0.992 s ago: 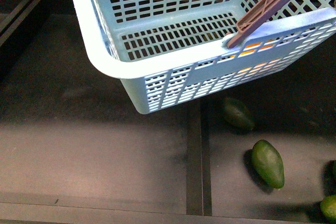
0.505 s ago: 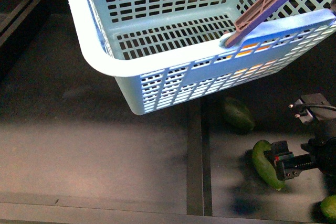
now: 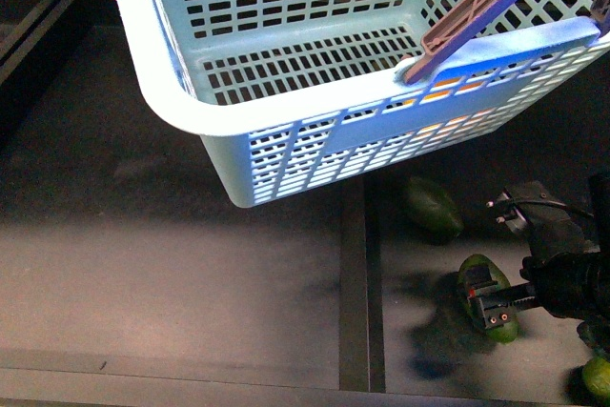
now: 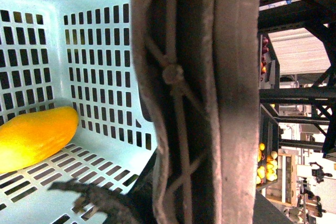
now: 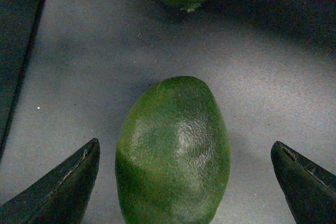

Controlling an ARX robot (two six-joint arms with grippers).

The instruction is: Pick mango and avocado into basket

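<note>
The light turquoise basket (image 3: 286, 116) hangs tilted above the dark shelf, filling the top of the front view. My left gripper (image 4: 194, 203) is shut on its brown handle (image 4: 199, 103). The yellow-orange mango (image 4: 34, 137) lies on the basket's slotted floor, and its colour shows through the slots (image 3: 448, 92) in the front view. A dark green avocado (image 5: 173, 150) lies on the shelf between the two spread fingertips (image 5: 63, 187) of my open right gripper (image 5: 185, 144), untouched. From the front, the right gripper (image 3: 491, 310) covers part of that avocado (image 3: 474, 275).
A second avocado (image 3: 431, 207) lies just beyond the first, below the basket's near long side. Another green fruit (image 3: 599, 376) sits at the lower right edge. A dark rail (image 3: 353, 283) divides the shelf surface. Distant fruit shelves (image 4: 265, 166) show past the handle.
My right arm came in from the right and has slid left over the near avocado. The basket has drifted slightly left and closer.
</note>
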